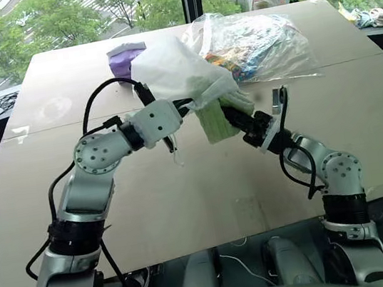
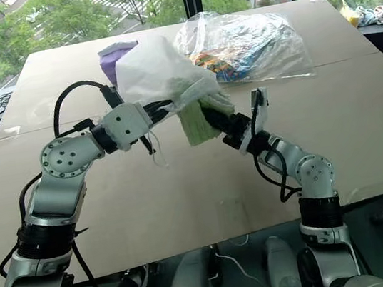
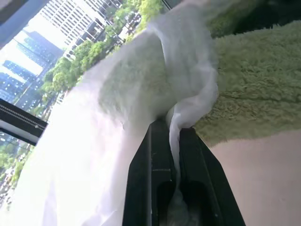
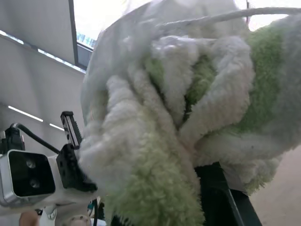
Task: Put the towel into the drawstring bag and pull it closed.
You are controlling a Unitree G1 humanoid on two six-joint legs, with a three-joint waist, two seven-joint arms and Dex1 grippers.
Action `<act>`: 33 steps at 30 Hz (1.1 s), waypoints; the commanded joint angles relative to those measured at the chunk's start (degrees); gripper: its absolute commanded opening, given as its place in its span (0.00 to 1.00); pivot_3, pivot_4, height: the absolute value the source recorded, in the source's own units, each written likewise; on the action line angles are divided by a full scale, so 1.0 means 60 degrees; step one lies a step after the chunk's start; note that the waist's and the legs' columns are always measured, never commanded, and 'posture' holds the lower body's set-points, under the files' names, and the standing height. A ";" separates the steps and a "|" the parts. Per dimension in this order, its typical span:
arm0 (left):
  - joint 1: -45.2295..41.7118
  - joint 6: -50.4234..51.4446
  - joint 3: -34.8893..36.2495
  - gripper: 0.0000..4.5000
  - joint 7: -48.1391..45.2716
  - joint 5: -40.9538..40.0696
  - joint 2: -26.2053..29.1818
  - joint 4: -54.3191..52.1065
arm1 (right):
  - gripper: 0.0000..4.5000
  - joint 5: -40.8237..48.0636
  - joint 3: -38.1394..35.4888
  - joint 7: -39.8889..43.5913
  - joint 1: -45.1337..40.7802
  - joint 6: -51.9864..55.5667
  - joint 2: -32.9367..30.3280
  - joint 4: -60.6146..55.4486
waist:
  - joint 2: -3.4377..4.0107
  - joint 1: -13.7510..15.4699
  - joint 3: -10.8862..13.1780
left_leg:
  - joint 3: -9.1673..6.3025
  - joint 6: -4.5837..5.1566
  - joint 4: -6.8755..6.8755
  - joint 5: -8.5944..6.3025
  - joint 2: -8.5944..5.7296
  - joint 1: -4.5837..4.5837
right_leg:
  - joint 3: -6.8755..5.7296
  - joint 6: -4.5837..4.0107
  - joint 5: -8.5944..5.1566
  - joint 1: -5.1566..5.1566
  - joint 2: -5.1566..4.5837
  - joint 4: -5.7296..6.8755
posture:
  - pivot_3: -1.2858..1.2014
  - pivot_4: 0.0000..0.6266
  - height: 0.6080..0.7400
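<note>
Two robot arms meet above the middle of a wide beige worktop (image 1: 187, 209), seen from the head camera. The left tool (image 1: 187, 105), just left of the frame's centre, has its two black fingers pressed together on a twisted fold of the white semi-sheer drawstring bag (image 1: 174, 74). The left wrist view shows that fold of white fabric squeezed between the fingers (image 3: 141, 179).

The bag is held up off the worktop and billows toward the upper middle of the frame. A thin white cord (image 1: 177, 153) dangles below the left tool.

The small fluffy light green terry towel (image 1: 215, 120) sits at the bag's mouth, at the centre of the frame. Part of it is inside, showing faintly green through the thin fabric, and its lower end hangs out below the opening.

The right tool (image 1: 234, 115), reaching in from the lower right, is closed tightly on the towel's exposed end. The right wrist view shows bunched green and white pile wrapped around its fingers.

Behind the bag, in the upper middle of the frame, a large clear plastic bag of colourful items (image 1: 263, 46) lies on the worktop. A small purple pack (image 1: 125, 58) lies to its left, partly hidden by the white bag. Windows with green trees run along the top edge.
</note>
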 commanded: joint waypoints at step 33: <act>-0.0885 0.3371 0.1373 0.00 -0.0414 -0.4192 -0.1293 -0.0988 | 0.00 -1.6982 0.6905 0.0491 -0.2253 -1.1771 -0.4351 0.1466 | -0.0020 -0.0003 0.0008 | 0.0010 -0.0019 0.0062 0.0011 -0.0004 -0.0007 | 0.0011 0.0004 -0.0006 -0.0020 -0.0001 0.0069 | 0.52 0.24 1.00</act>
